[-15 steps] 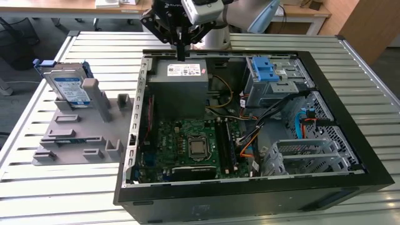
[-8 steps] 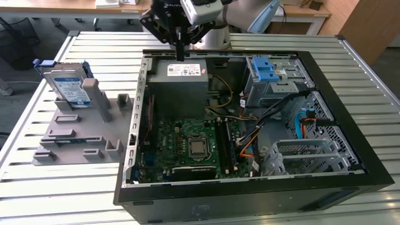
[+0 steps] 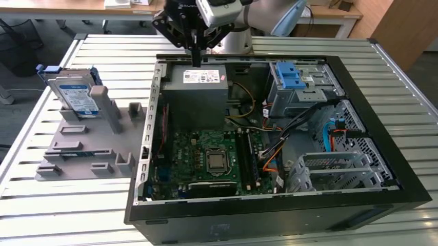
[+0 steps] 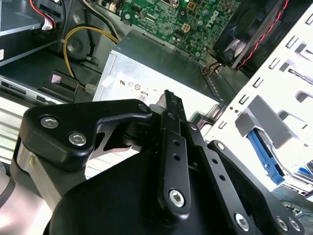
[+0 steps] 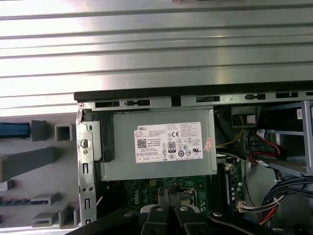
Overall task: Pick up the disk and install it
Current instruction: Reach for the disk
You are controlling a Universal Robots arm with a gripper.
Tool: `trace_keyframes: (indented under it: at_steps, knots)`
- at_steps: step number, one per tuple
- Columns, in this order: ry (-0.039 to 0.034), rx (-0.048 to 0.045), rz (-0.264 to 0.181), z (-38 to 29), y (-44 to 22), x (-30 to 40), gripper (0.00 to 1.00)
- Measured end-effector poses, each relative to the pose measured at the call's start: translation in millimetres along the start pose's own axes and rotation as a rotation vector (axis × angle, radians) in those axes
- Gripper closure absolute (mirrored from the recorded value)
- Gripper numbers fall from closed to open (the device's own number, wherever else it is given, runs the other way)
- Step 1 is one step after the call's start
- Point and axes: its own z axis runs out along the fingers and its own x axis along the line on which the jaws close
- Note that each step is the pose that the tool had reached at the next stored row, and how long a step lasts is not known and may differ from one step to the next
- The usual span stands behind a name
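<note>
The claw hangs point-down over the back edge of the open computer case. Its two fingers are pressed together with nothing pinched between them, and both wrist views show the same closed tips. Right under it sits the grey metal box with its white sticker, so for now the claw is over the wrong part of the bench for the job, empty and close to touching nothing.

The case lies on its side with the panel off, I'd say so an arm coming from above can reach straight into the bays. Past the grey box, toward the exterior view's right, is a metal drive cage with a blue latch on top. The green circuit board lies flat on the floor of the case.

The disk is well apart from all that, outside the case at the exterior view's left. It stands on edge in a grey rack on the slatted table. Propped like that, its upper part sticks up free of the rack, which looks meant to give two fingers something to close on. It has not been picked up yet.
</note>
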Motion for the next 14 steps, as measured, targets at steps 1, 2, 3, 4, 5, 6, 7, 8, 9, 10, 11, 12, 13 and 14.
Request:
trace_keyframes:
  at_steps: [1, 2, 3, 4, 5, 6, 7, 8, 9, 10, 11, 12, 13, 14]
  knots:
    - [-0.0001, -0.0001, 0.000, 0.1, 0.0, 0.2, 0.89]
    - [-0.0001, -0.0001, 0.000, 0.1, 0.0, 0.5, 0.89]
    - [0.0000, 0.0000, 0.000, 0.1, -0.1, 0.7, 0.89]
    - [-0.0001, -0.0001, 0.000, 0.1, -0.1, 1.0, 0.89]
    - [-0.0001, -0.0001, 0.000, 0.1, -0.1, 1.2, 0.89]
    - [-0.0001, -0.0001, 0.000, 0.1, -0.1, 1.5, 0.89]
    - [0.0000, 0.0000, 0.000, 0.1, -0.1, 1.7, 0.89]
    - [0.0000, 0.0000, 0.000, 0.1, -0.1, 1.9, 0.89]
    - [0.0000, 0.0000, 0.000, 0.1, -0.2, 2.1, 0.89]
    - [-0.0001, 0.0000, 0.000, 0.2, -0.2, 2.4, 0.89]
    - [0.0000, 0.0000, 0.000, 0.2, -0.2, 2.6, 0.89]
    - [0.0000, 0.0000, 0.000, 0.2, -0.2, 2.8, 0.89]
    - [0.0000, 0.0000, 0.000, 0.2, -0.2, 3.0, 0.89]
    - [0.0000, 0.0000, 0.000, 0.2, -0.3, 3.2, 0.89]
